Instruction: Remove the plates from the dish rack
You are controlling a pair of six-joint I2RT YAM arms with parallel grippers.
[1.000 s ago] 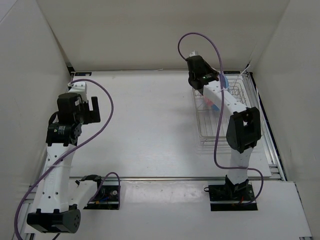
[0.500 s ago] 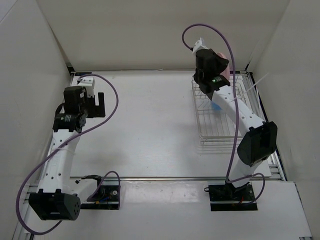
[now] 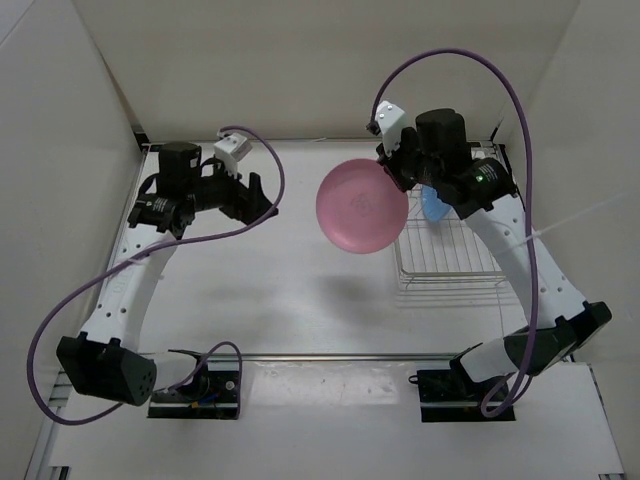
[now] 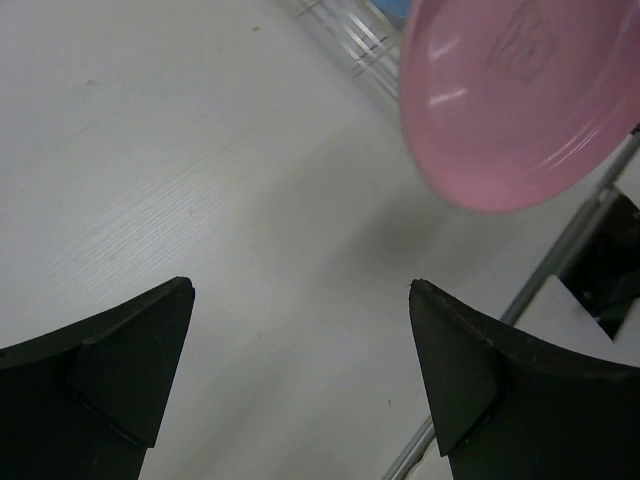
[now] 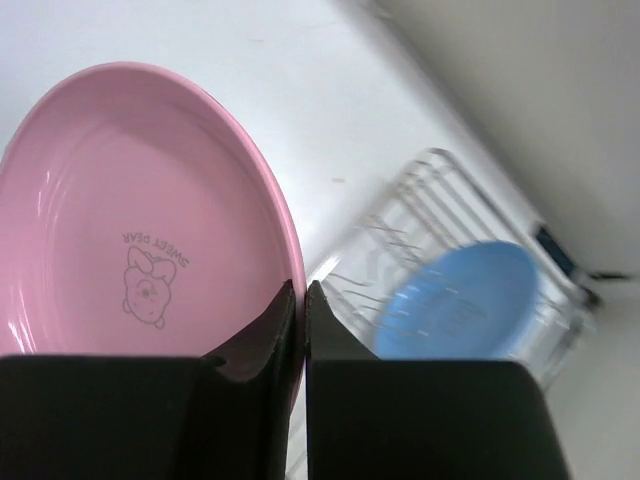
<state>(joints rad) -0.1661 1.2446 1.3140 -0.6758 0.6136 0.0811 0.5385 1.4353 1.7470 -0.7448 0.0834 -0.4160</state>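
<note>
My right gripper [image 5: 303,290] is shut on the rim of the pink plate [image 5: 130,240], which hangs in the air left of the dish rack [image 3: 450,250]; the plate [image 3: 362,205] shows a small bear print. The light blue plate [image 3: 432,205] stands in the wire rack [image 5: 420,215] behind it, also seen as the blue plate [image 5: 462,300] in the right wrist view. My left gripper [image 3: 255,195] is open and empty above the bare table, its fingers pointing toward the pink plate [image 4: 520,95], which is apart from it.
White walls enclose the table on the left, back and right. A metal rail [image 3: 340,355] runs along the near edge by the arm bases. Purple cables loop over both arms.
My right arm has lifted the pink plate out of the rack and swung it left over the table. My left arm has reached forward and right toward it, still open.
</note>
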